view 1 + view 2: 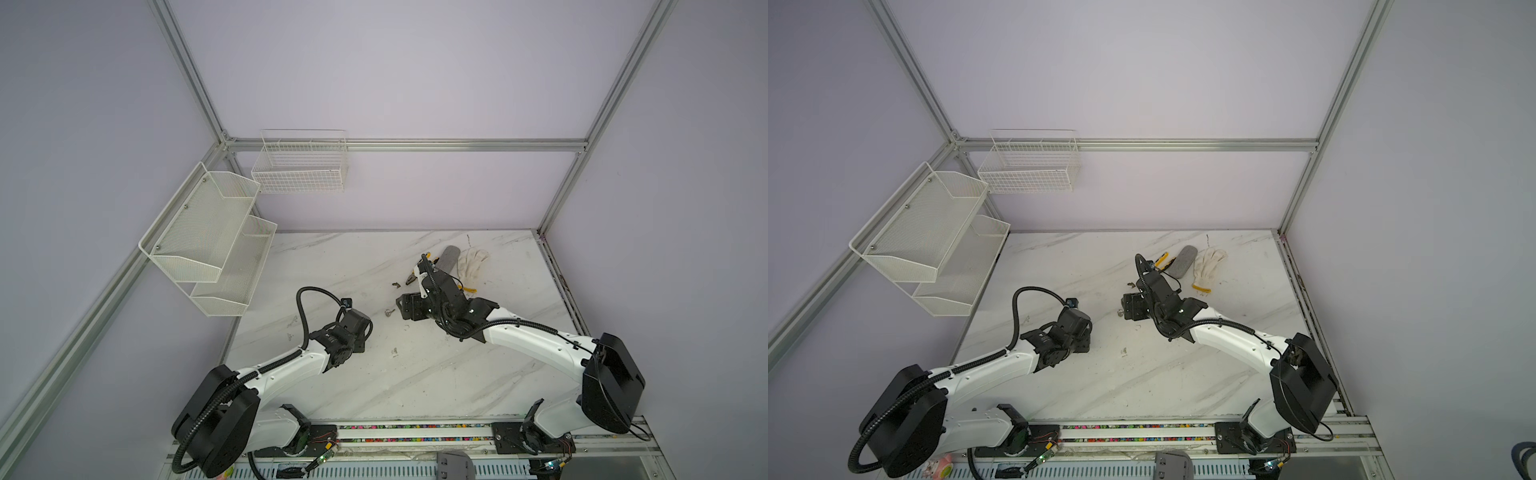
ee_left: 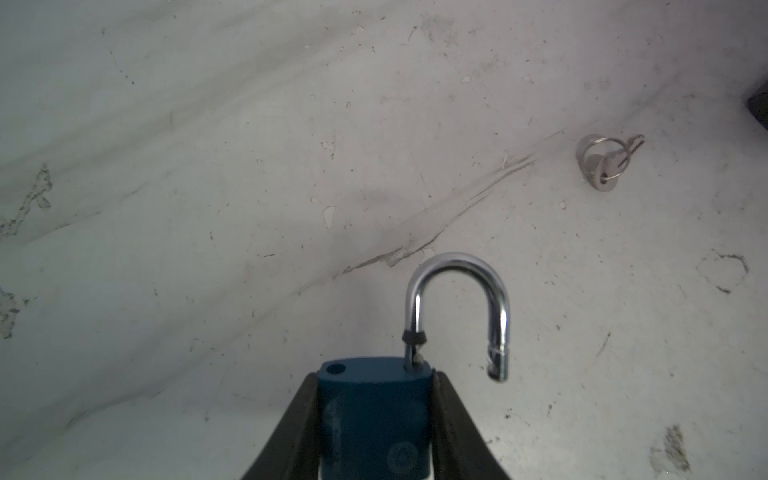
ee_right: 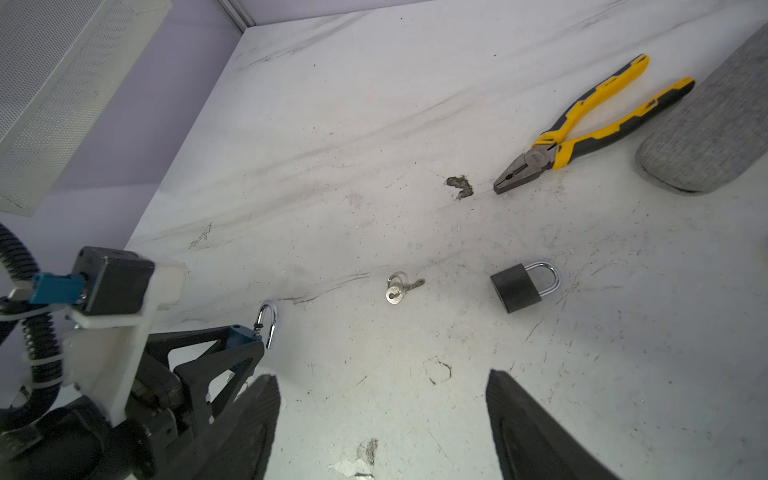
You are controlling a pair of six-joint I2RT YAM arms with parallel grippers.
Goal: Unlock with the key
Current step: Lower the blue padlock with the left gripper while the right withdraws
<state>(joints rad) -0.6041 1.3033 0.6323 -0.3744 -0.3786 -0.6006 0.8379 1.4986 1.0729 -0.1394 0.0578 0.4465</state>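
Left gripper (image 2: 374, 386) clamped on the body of the blue padlock (image 2: 374, 419), one finger on each flank. Shackle (image 2: 457, 266) raised and swung aside, free end clear of the body and an empty hole showing on top. Reads as unlocked already.

Key (image 3: 397, 289) flat on the table (image 1: 415, 374), in no lock and touched by nothing. Visible too in the left wrist view (image 2: 606, 160), ahead of the held lock and apart from it.

Right gripper (image 3: 380, 378) spread wide and empty, hovering near the key with the key ahead of its fingers.

Dark padlock (image 3: 517, 289) lying near the key with its shackle seated: seemingly locked, and possibly the next job. If so, calls for a pinch on the key's round head with the blade left free. A thin flat thing on a hard top, likely to skate or tip under closing fingers. Then a steady hold on the dark body, and blade lined up with a keyway not visible from here. Otherwise, only a matter of setting the blue lock down.

Beyond the key toward the back wall: yellow-handled pliers (image 3: 582, 124), then a grey case (image 3: 706, 137) and a white glove (image 1: 1209, 266), all well apart from it.

White marble-look top, scuffed, chipped and stained around the key. Pale lilac walls (image 1: 415, 83) within an aluminium frame (image 1: 407, 144). Far from the key, in the back corner, a wire basket (image 1: 299, 166) and two mesh shelves (image 1: 208, 232), seemingly bare.
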